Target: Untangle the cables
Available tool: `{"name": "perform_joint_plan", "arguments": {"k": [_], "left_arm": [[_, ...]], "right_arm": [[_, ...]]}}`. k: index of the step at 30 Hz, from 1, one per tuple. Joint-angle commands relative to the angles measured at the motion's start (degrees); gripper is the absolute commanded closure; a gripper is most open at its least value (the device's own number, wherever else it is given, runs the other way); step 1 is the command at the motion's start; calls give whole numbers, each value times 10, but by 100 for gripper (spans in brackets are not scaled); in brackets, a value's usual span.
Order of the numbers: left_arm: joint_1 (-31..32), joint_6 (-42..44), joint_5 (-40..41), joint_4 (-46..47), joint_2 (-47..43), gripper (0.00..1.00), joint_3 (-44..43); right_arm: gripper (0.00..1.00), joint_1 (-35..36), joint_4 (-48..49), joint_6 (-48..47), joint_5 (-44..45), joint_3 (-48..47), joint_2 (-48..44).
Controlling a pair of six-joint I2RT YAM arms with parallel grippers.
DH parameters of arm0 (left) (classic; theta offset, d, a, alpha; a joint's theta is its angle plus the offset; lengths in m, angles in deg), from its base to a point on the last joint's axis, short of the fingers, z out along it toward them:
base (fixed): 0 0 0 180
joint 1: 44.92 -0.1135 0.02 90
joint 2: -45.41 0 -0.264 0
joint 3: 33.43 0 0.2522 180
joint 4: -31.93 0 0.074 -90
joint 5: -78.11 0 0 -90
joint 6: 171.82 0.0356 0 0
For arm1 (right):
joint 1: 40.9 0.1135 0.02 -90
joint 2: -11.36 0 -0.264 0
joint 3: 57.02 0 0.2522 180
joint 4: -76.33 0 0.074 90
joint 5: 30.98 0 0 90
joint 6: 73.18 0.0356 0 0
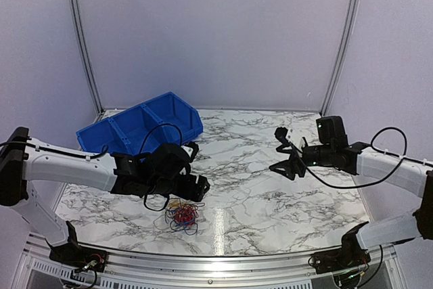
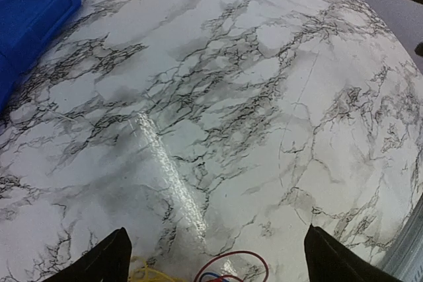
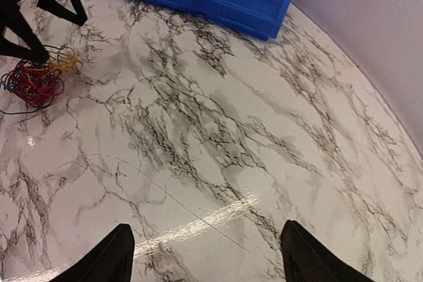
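1. The left gripper (image 2: 216,229) has its two fingers spread wide, with nothing gripped between them.
2. One bundle of cables (image 1: 183,216), a tangle of red, blue and yellow wires, lies on the marble tabletop (image 1: 270,194). It sits below those two fingers, under the gripper, and I cannot tell whether a fingertip touches it.
3. The right gripper (image 3: 207,224) also has its two fingers wide and empty, well apart from the bundle.
4. Three blue bins (image 1: 142,126) stand in a row, ahead and left of the left fingers.
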Motion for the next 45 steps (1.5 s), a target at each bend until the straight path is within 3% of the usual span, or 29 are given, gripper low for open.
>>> {"name": "perform_joint_plan", "arguments": {"k": [1,8,10,13,18,22,32,41,45], "left_arm": [[-19,16,34,-40,-51,8,32],[-19,-41,34,-42,-190,14,130],[-19,-51,32,-35,-222,14,158],[-18,-57,26,-4,-243,14,200],[-7,-75,13,86,-264,15,264],[-6,-92,7,144,-284,15,308],[-6,-114,14,153,-278,15,323],[-6,-118,1,194,-293,14,344],[-3,-129,-1,234,-282,12,352]], "right_arm": [[30,48,-40,-29,-75,-45,20],[51,160,-109,-84,-79,-147,113],[50,188,-113,-102,-67,-165,150],[33,231,-95,-110,-26,-185,202],[34,283,-113,-127,-15,-247,291],[39,303,-112,-126,-6,-280,337],[56,335,-130,-137,9,-337,411],[62,346,-133,-137,7,-347,421],[74,348,-120,-114,11,-356,429]]}}
